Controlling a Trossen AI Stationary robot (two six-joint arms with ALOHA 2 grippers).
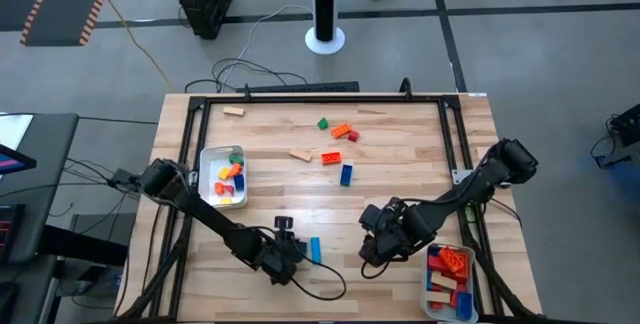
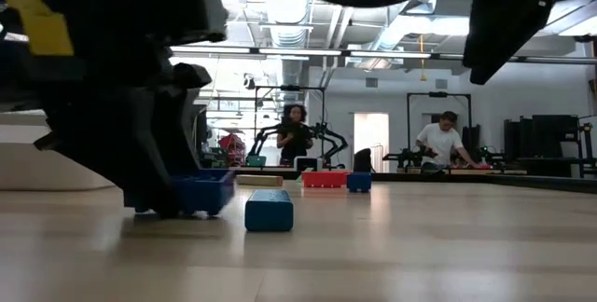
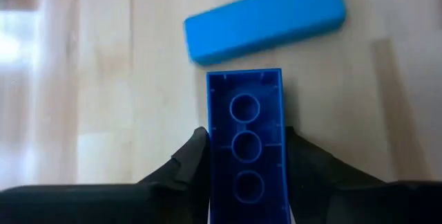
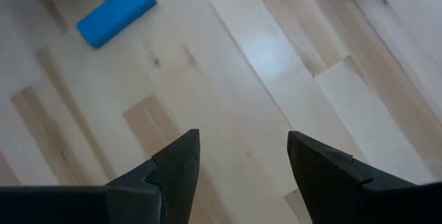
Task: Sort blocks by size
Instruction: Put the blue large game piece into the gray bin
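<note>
Near edge, left of centre: left gripper (image 1: 288, 254) is low on the table, its fingers (image 3: 188, 165) pressed to both long sides of a dark blue brick (image 3: 246, 148), underside up, three round sockets showing.
Grip: clenched on that brick; contact is at its rear half, so the front overhangs.
Neighbour: a light blue bar (image 3: 266, 19) lies just beyond the brick's tip, apart from it.
Right gripper (image 4: 243, 156): released, holding nothing, hovering over bare wood right of centre.
Trays: left tray (image 1: 208, 155) holds several blocks; right tray (image 1: 425, 293) by the right arm is fuller.
Loose blocks: green (image 1: 323, 122), orange (image 1: 341, 131), blue (image 1: 346, 174) mid-table.
Doing it well: I judge a straight lift best, keeping clear of the bar, squeezing evenly so the overhanging end does not tip.
</note>
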